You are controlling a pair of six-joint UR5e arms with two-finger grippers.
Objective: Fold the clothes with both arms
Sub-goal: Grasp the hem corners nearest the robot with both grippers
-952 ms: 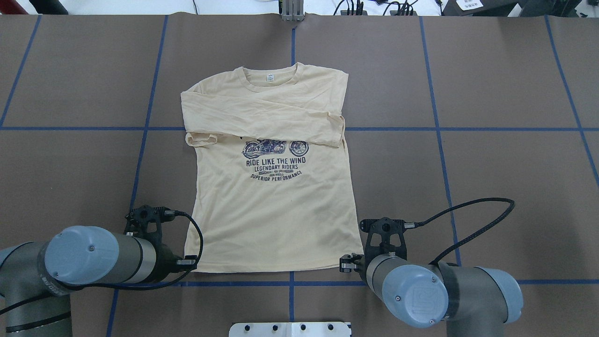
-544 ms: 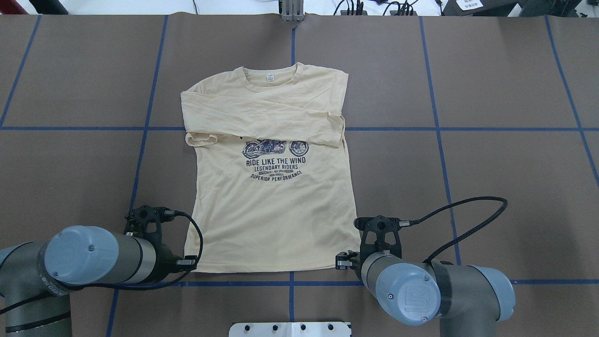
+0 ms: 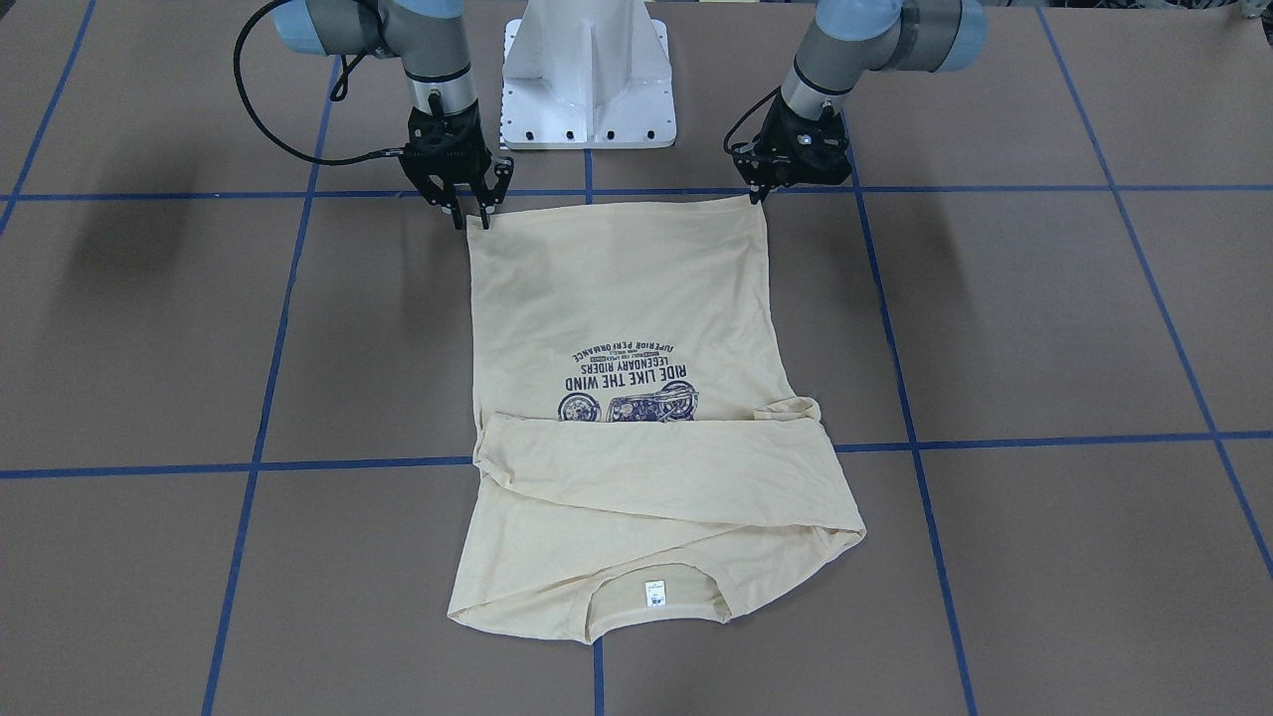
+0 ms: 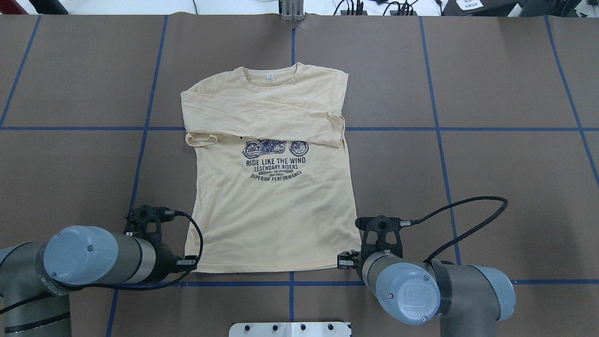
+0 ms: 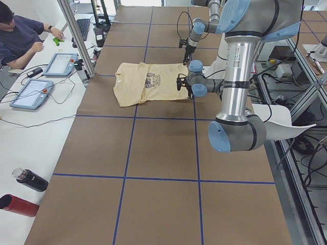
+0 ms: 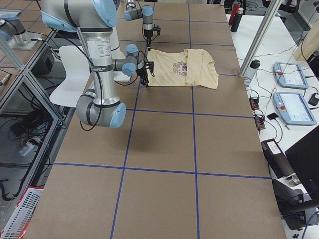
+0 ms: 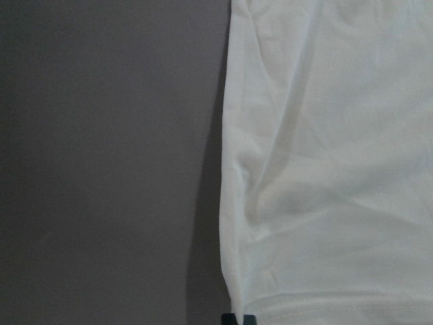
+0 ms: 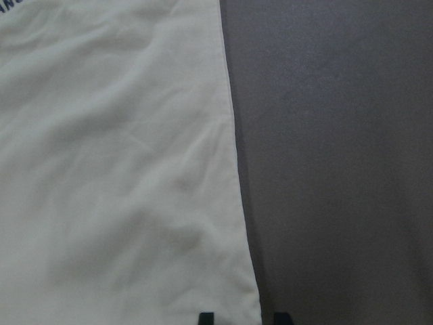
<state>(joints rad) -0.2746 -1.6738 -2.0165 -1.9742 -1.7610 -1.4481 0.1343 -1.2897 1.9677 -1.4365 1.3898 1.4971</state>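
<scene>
Holding still, the right gripper (image 3: 473,217), unclenched, straddles the shirt (image 3: 636,418) corner, ready to pinch; the left gripper (image 3: 758,195) looks clamped on its corner.

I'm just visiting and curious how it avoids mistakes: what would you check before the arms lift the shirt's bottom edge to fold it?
1. Left end effector shut on the T-shirt hem corner: ok, it looks so.
2. Right end effector gripping the other corner: not ok; it is open, fingers astride the edge.
3. Sleeves folded across the chest: ok.
4. Body lying flat: ok, slight wrinkles.
5. Both fabric layers caught: cannot tell.
</scene>
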